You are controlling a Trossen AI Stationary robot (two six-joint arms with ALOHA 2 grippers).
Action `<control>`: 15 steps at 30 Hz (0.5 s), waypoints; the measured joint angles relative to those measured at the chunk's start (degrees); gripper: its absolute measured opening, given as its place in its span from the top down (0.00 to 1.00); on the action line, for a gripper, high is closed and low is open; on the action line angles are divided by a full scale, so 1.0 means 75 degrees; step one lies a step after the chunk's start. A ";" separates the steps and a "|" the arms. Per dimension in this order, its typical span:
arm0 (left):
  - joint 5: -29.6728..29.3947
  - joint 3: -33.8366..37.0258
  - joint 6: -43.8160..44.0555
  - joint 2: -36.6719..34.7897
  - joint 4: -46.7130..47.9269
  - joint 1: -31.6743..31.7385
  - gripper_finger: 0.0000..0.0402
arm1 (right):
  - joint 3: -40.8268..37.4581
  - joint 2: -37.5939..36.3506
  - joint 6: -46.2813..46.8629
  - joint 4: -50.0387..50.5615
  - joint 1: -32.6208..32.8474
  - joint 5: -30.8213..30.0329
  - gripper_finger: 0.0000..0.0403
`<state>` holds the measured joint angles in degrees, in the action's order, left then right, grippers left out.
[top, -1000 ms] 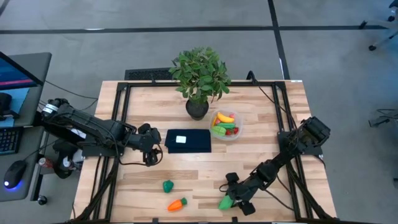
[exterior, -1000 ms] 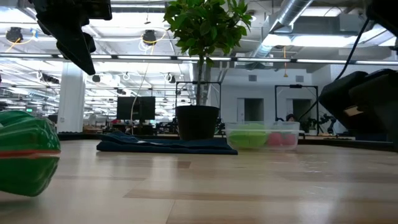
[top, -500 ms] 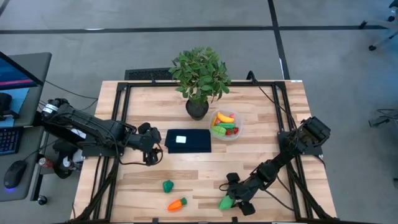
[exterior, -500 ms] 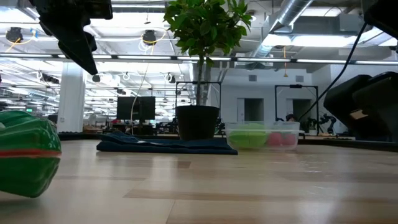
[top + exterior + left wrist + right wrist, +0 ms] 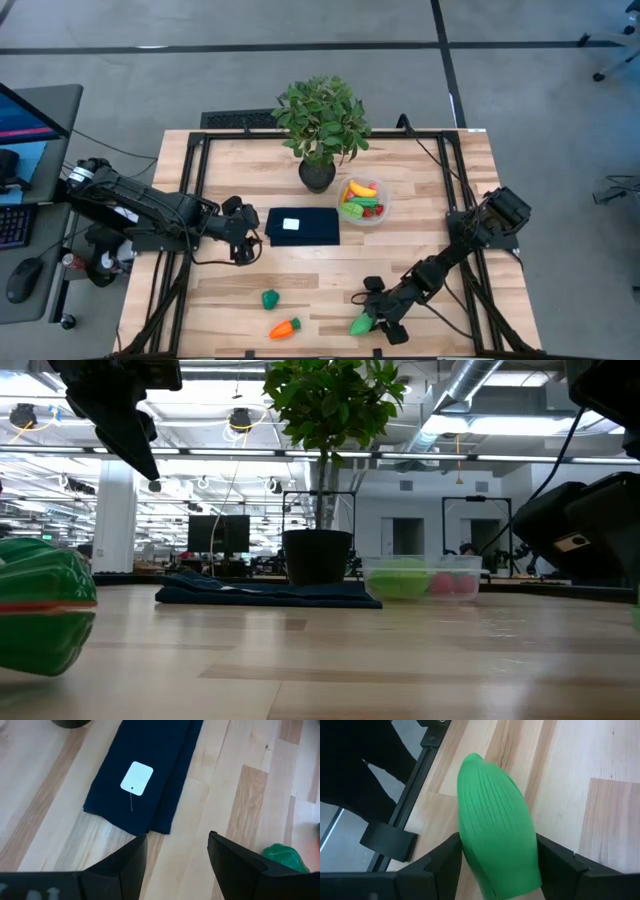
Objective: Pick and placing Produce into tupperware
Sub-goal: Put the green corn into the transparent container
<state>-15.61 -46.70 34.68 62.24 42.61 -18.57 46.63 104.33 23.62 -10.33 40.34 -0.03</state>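
Note:
A ribbed green produce piece point(image 5: 495, 845) lies near the table's near edge, right of centre point(image 5: 361, 324). My right gripper point(image 5: 376, 318) is shut on it. A small green piece point(image 5: 269, 298) and an orange carrot point(image 5: 285, 328) lie on the wood to its left. The round clear tupperware point(image 5: 363, 200) stands beside the plant pot, with yellow, green and red produce in it. My left gripper point(image 5: 177, 865) hangs open above the table, left of the dark blue cloth point(image 5: 302, 225), with nothing between its fingers. My right gripper pinches the ribbed green piece between its two fingers, one on each long side point(image 5: 465, 855). The fingers slant down from the table's right and lie along the piece. The piece rests on the table.
A leafy potted plant point(image 5: 320, 120) stands at the far middle. The dark blue cloth with a white label point(image 5: 136, 778) lies flat in the middle. Black frame rails run along the table's sides point(image 5: 190, 190). Bare wood lies between the cloth and the near edge.
My right gripper has drawn its fingers in against the ribbed green piece and taken hold of it; the piece stays on the table.

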 joint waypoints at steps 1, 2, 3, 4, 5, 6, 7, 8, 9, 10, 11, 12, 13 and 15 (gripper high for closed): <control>-0.0011 0.0000 0.0000 0.0000 0.0000 0.0000 0.51 | 0.0000 0.0000 0.0000 0.0000 0.0000 -0.0001 0.49; -0.0012 0.0000 0.0000 0.0001 0.0000 0.0000 0.51 | 0.0000 0.0000 0.0000 0.0000 0.0000 -0.0001 0.49; -0.0012 0.0000 0.0000 0.0002 0.0000 0.0000 0.51 | 0.0000 -0.0002 0.0000 0.0000 0.0000 -0.0001 0.48; -0.0014 0.0000 -0.0002 0.0000 0.0002 0.0000 0.51 | 0.0000 0.0000 0.0000 0.0000 0.0000 -0.0001 0.48; -0.0016 0.0000 0.0000 0.0003 0.0001 0.0000 0.51 | 0.0000 -0.0003 0.0000 0.0002 0.0000 0.0002 0.46; -0.0024 0.0000 0.0000 0.0003 0.0003 0.0000 0.51 | 0.0000 -0.0003 0.0000 0.0002 0.0000 0.0002 0.45; -0.0027 0.0000 0.0000 0.0003 0.0003 0.0000 0.51 | 0.0000 -0.0003 0.0000 0.0003 0.0000 0.0001 0.44; -0.0027 0.0000 -0.0008 0.0002 0.0003 0.0000 0.51 | 0.0000 -0.0003 0.0000 0.0004 0.0000 -0.0001 0.43; -0.0027 0.0000 -0.0030 0.0003 0.0003 0.0000 0.51 | 0.0000 -0.0003 0.0000 0.0006 0.0000 0.0002 0.43; -0.0029 0.0000 -0.0049 0.0002 0.0003 0.0000 0.51 | 0.0000 -0.0002 0.0000 0.0006 0.0000 0.0001 0.42; -0.0029 0.0000 -0.0058 0.0001 0.0003 0.0000 0.51 | 0.0000 -0.0003 0.0000 0.0006 0.0000 0.0002 0.42; -0.0029 0.0000 -0.0058 0.0003 0.0003 0.0000 0.51 | 0.0000 -0.0003 0.0000 0.0006 0.0000 0.0002 0.42; -0.0029 0.0000 -0.0058 0.0003 0.0003 0.0000 0.51 | 0.0000 -0.0003 0.0000 0.0006 0.0000 0.0002 0.43; -0.0032 0.0000 -0.0058 0.0003 0.0003 0.0000 0.51 | 0.0000 -0.0003 0.0000 0.0006 0.0000 0.0002 0.43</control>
<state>-15.86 -46.70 34.24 62.26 42.63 -18.57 46.63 104.31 23.62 -10.28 40.34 -0.01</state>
